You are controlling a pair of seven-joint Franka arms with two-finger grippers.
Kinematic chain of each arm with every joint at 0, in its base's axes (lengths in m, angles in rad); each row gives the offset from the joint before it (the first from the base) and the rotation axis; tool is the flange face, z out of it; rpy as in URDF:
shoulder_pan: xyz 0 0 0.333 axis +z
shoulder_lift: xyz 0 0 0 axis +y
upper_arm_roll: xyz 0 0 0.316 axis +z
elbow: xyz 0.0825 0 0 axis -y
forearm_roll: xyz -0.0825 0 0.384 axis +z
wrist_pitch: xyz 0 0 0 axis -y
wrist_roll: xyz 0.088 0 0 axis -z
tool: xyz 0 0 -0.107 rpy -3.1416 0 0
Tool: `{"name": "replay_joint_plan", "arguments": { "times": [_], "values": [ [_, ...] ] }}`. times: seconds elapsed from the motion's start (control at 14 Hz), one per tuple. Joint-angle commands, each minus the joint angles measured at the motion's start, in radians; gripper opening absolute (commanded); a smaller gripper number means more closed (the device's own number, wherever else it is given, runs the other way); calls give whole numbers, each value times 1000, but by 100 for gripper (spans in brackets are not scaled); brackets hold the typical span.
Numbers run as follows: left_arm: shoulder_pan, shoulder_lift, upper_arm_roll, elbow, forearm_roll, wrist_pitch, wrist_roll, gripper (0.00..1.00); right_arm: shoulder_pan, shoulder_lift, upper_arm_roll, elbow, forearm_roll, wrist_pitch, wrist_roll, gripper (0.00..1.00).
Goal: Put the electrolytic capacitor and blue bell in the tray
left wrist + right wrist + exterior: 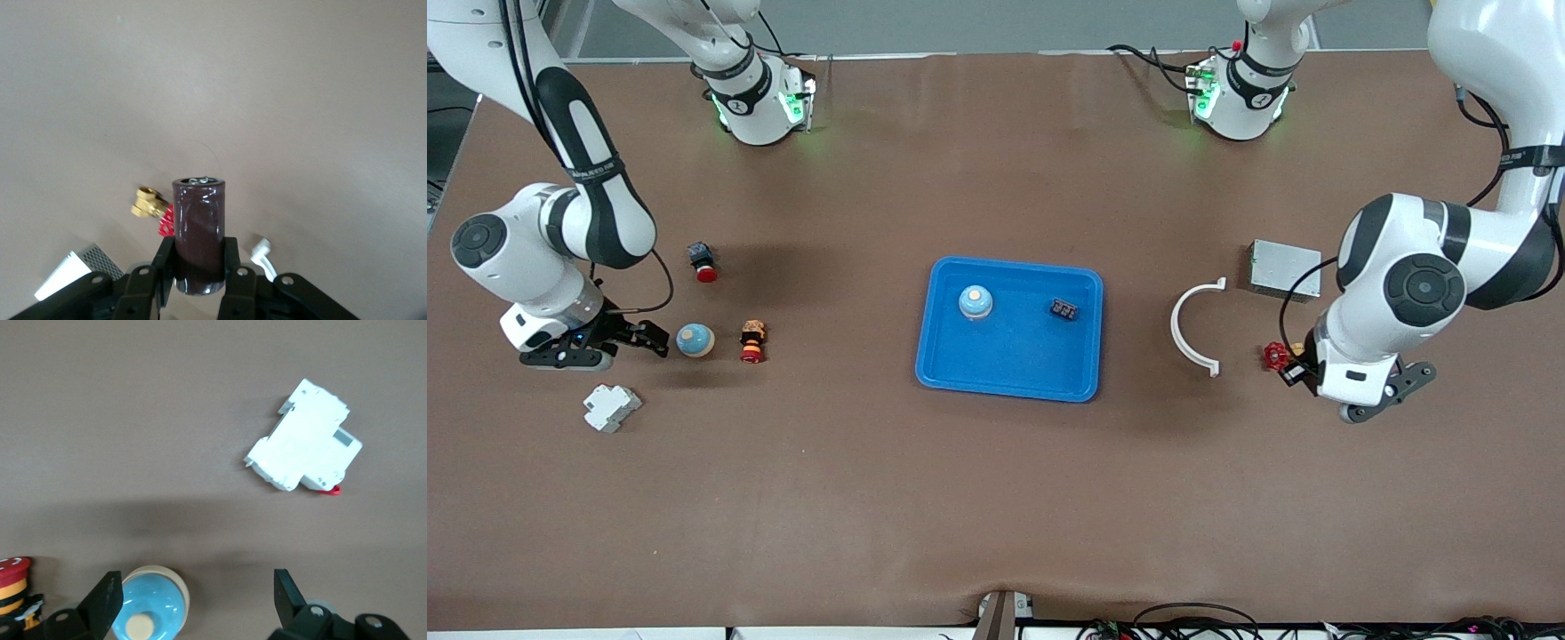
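Gripping the electrolytic capacitor (199, 233), left tool (199, 267) near red-handled valve, right tool (193, 593) spread beside blue bell (152, 611).

A white clamp (1193, 325) curves on the table beside a grey metal box (1284, 269) and a red-handled valve (1276, 356). Toward the right arm's end lie a white breaker (611, 407), a red push button (703, 261) and a red-and-yellow button (753, 341). A small black part (1064, 309) lies apart from these.

We find a robotics lab: two arm bases (756, 98) bolted at a brown-covered table (996, 498), cabling (1192, 622) along its edge.
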Motion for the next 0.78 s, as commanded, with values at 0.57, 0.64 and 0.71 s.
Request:
{"name": "replay_joint_plan", "arguments": {
  "times": [0.57,0.64,0.71],
  "values": [
    [-73,26,-62,73,-86,-37,-230,0,68,-26,7,-105,18,55,154,100],
    [-79,27,-62,75,-86,-36,-244,0,70,-26,7,-110,18,59,153,100],
    [-84,33,-62,75,-86,-34,-258,0,76,-23,7,-110,18,59,153,100]
  ]
}}
